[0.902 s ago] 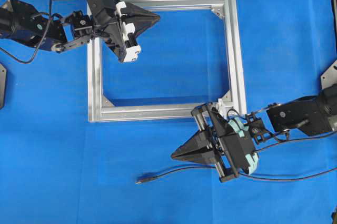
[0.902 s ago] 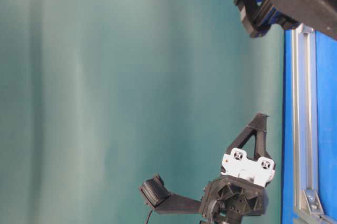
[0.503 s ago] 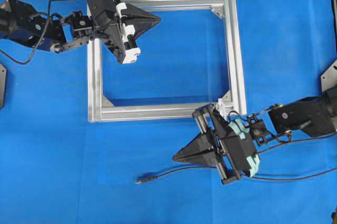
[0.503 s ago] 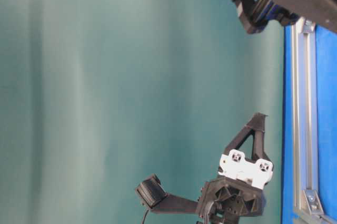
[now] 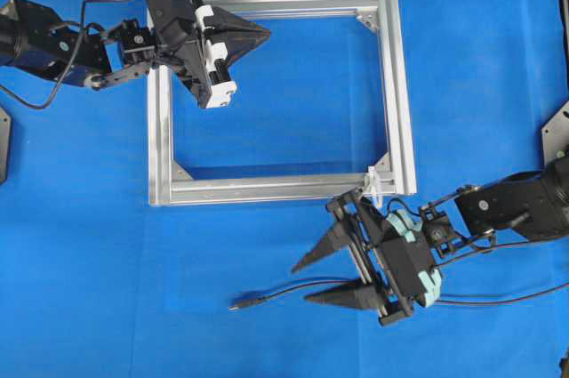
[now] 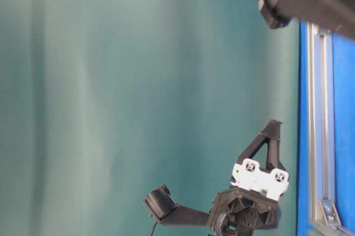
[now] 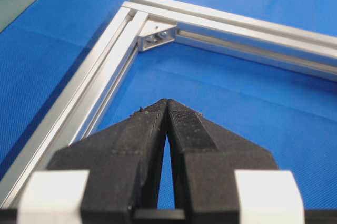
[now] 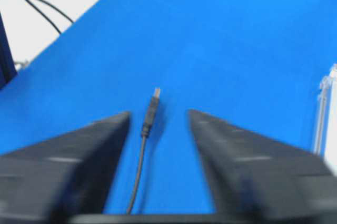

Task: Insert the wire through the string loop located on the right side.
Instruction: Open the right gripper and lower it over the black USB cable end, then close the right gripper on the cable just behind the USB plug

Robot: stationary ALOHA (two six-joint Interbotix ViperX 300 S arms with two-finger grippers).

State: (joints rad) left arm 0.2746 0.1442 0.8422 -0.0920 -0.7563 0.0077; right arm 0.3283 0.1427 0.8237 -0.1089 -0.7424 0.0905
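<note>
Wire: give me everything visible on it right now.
The wire is a thin black flexible cable lying loose on the blue mat, below the silver frame and apart from it. It ends in a slim dark plug with a lighter metal tip, seen clearly in the right wrist view. From the plug it runs right, passing between the open fingers of the right gripper, which do not appear to touch it, then on toward the right edge. It is not threaded through the white string loop.

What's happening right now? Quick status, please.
Left hand shut, empty, above frame. Right hand open over wire. Wire unheld; string loop unthreaded.
</note>
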